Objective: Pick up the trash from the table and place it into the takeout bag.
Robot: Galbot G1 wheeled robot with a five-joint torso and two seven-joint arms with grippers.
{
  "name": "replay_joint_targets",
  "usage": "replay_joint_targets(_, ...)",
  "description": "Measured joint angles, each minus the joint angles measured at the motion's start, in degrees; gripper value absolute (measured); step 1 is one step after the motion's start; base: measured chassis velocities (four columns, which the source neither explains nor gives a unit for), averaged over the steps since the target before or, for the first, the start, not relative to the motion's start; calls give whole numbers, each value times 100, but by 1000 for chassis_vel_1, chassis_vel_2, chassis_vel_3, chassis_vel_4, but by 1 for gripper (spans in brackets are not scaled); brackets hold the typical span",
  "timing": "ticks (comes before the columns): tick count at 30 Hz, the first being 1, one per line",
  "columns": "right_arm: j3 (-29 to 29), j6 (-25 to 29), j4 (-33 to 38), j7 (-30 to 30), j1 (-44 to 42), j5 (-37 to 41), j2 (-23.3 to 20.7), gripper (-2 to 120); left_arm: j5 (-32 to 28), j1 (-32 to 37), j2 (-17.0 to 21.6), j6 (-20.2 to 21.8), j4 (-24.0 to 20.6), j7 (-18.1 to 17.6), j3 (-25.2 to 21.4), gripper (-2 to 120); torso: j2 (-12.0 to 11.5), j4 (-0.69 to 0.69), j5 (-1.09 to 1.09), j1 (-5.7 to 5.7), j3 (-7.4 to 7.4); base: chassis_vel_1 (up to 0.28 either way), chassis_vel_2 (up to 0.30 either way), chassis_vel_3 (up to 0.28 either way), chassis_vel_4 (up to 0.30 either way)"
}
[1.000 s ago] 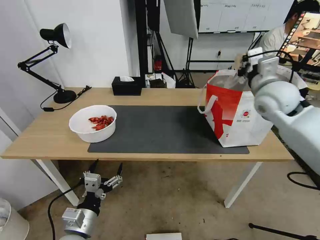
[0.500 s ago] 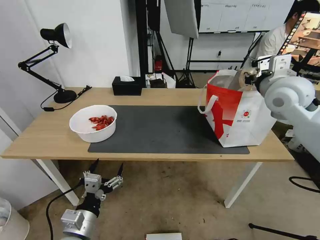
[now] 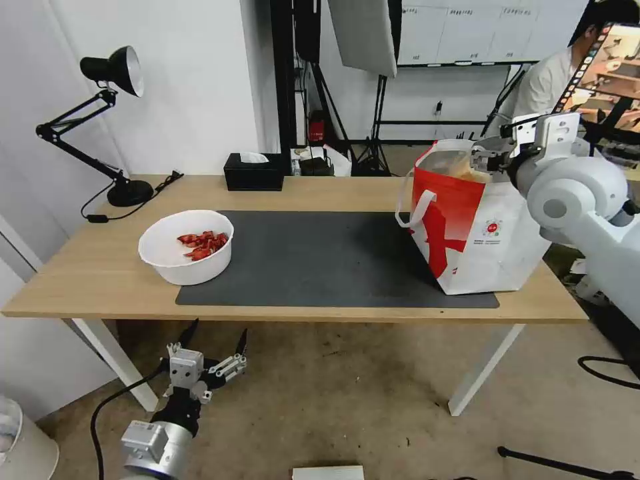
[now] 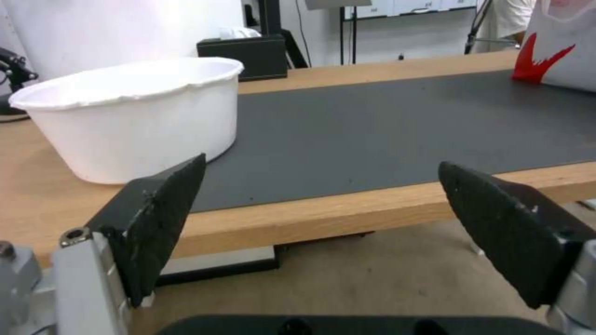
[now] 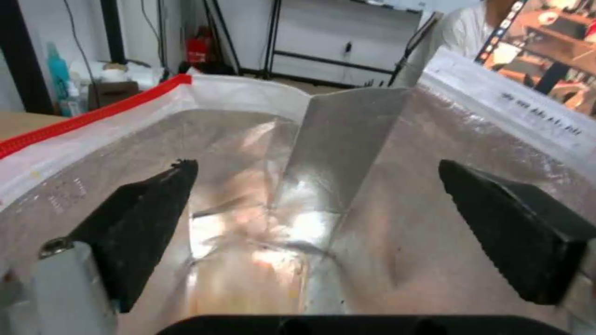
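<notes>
While right end effector gapes empty over one takeout bag; left end effector open — one white bowl.

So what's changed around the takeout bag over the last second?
The right end effector came down from above the takeout bag to its mouth and opened, letting go of the beige lump it carried; its fingers now stand apart over the foil lining. The white bowl, the table and the left end effector below its edge stayed put.
</notes>
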Motion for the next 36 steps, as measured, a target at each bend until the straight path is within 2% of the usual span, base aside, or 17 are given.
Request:
replay_joint_targets(12, 50, -63, -103, -11, 57, 170, 63, 100, -2, -42, 18, -1, 41, 0, 16, 100, 0, 0, 0, 0, 0, 0, 0, 0, 0)
replay_joint_targets(15, 121, 87, -27, -72, -12, 169, 76, 100, -12, -46, 27, -3, 48, 0, -3, 100, 0, 0, 0, 0, 0, 0, 0, 0, 0)
replay_joint_targets(19, 550, 1171, 580, -781, -732, 128, 9, 100, -35, -54, 15, -49, 45, -1, -9, 100, 0, 1, 0, 1, 0, 0, 0, 0, 0)
replay_joint_targets(20, 550, 1171, 580, -781, -732, 128, 9, 100, -35, -54, 15, -49, 45, -1, -9, 100, 0, 1, 0, 1, 0, 0, 0, 0, 0)
replay_joint_targets(22, 719, 1960, 1091, -1093, -1317, -126, -58, 100, -58, -71, -25, -131, 38, -4, -15, 100, 0, -3, -2, 0, -1, 0, 0, 0, 0)
replay_joint_targets(24, 740, 2106, 1183, -1154, -1445, -199, -47, 100, -58, -59, -47, -148, 27, -5, -31, 100, 0, -4, -3, 0, -1, 0, 0, 0, 0)
replay_joint_targets(26, 846, 2767, 1459, -1655, -2126, -694, 153, 100, -41, 84, -250, -223, -105, -10, -186, 100, 0, 2, 1, 0, -1, 0, 0, 0, 0)
replay_joint_targets(27, 846, 2767, 1459, -1655, -2126, -694, 153, 100, -41, 84, -250, -223, -105, -10, -186, 100, 0, 2, 1, 0, -1, 0, 0, 0, 0)
replay_joint_targets(29, 1007, 3262, 1653, -2209, -2873, -1102, 267, 100, -2, 169, -441, -233, -210, -15, -289, 100, 0, 6, 0, 1, 0, 0, 0, 0, 0)
replay_joint_targets(30, 1007, 3262, 1653, -2209, -2873, -1102, 267, 100, -2, 169, -441, -233, -210, -15, -289, 100, 0, 6, 0, 1, 0, 0, 0, 0, 0)
replay_joint_targets(32, 1416, 3669, 1839, -2630, -3822, -1573, 345, 100, 50, 162, -496, -231, -215, -17, -271, 100, 1, -1, -1, 0, -1, 0, 0, 0, 0)
replay_joint_targets(33, 1416, 3669, 1839, -2630, -3822, -1573, 345, 100, 50, 162, -496, -231, -215, -17, -271, 100, 1, -1, -1, 0, -1, 0, 0, 0, 0)
replay_joint_targets(35, 1854, 3919, 1932, -2779, -4787, -2012, 521, 100, 115, 172, -512, -235, -138, -15, -228, 100, 0, 0, -1, 0, -1, 0, 0, 0, 0)
replay_joint_targets(36, 1854, 3919, 1932, -2779, -4787, -2012, 521, 100, 115, 172, -512, -235, -138, -15, -228, 100, 0, 0, -1, 0, -1, 0, 0, 0, 0)
